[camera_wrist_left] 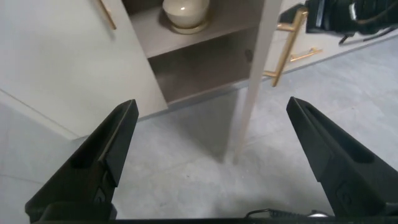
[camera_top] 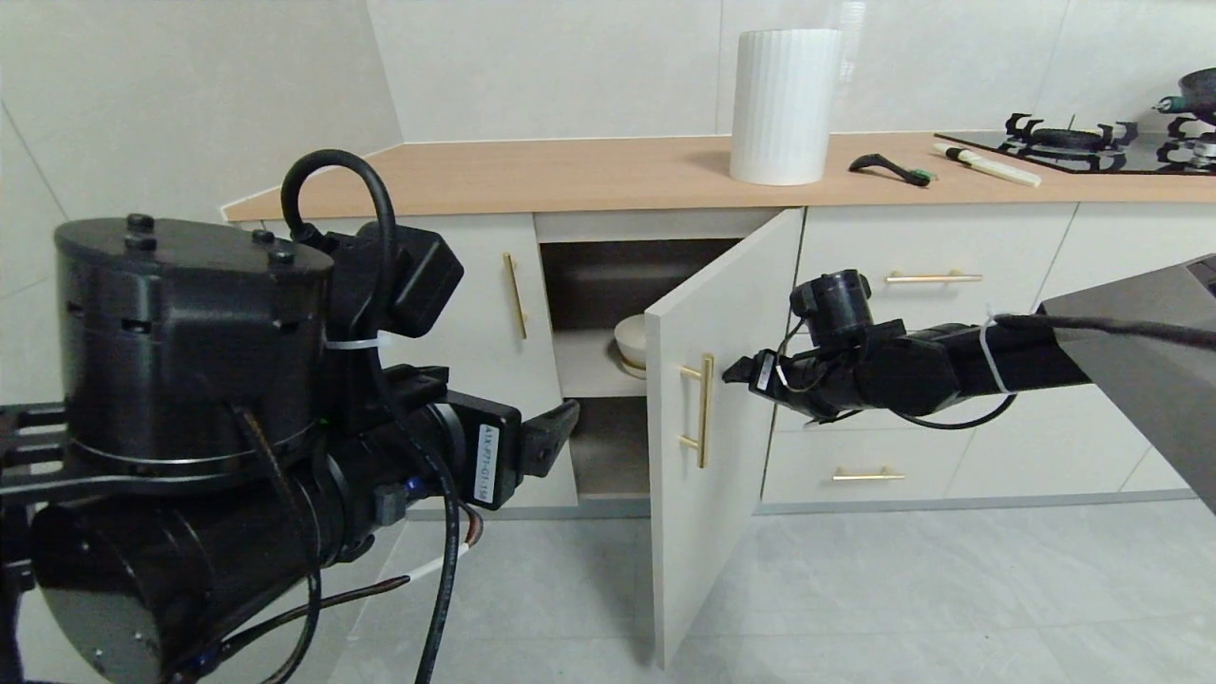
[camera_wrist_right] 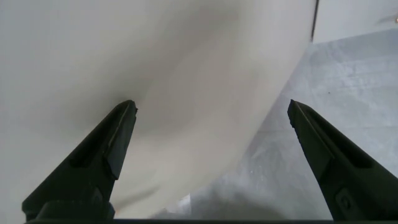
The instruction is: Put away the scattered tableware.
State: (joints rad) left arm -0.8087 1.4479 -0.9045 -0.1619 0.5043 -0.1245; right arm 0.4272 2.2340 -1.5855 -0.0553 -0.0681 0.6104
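L gripper: left gripper [camera_wrist_left: 211, 107] empty, its 2 fingers spread wide; hangs low in front of the open cupboard, floor tiles under it
R gripper: right gripper [camera_wrist_right: 210, 107] empty too, 2 fingers set wide apart w/ the pale door face close ahead between them; in head view it sits just beside the door handle; touching or not, can't tell
Tableware: 1 cream bowl [camera_top: 631, 340] seen, ahead of & above the left gripper, on the upper shelf [camera_top: 589, 366] inside the cupboard; it rests on sth flat & pale, maybe a 2nd dish, can't tell; from the right gripper it lies past the door, on the inner side
Door: 1 open door [camera_top: 712, 532] standing out between the 2 grippers; door handle [camera_top: 703, 408] gold, upright, on the face toward the right gripper
Handles: 4 gold ones in head view; 2 upright on doors, 2 level on drawer fronts [camera_top: 1007, 252] beyond the right gripper
Counter: worktop [camera_top: 570, 176] above & beyond both grippers; carries 1 white ribbed cylinder [camera_top: 784, 104], 1 black hand tool [camera_top: 888, 168], 1 cream-handled utensil [camera_top: 988, 166]; tool & utensil near each other, not touching
Hob: 1 gas hob [camera_top: 1083, 152] at the far end past the right gripper; 2 burner grates seen
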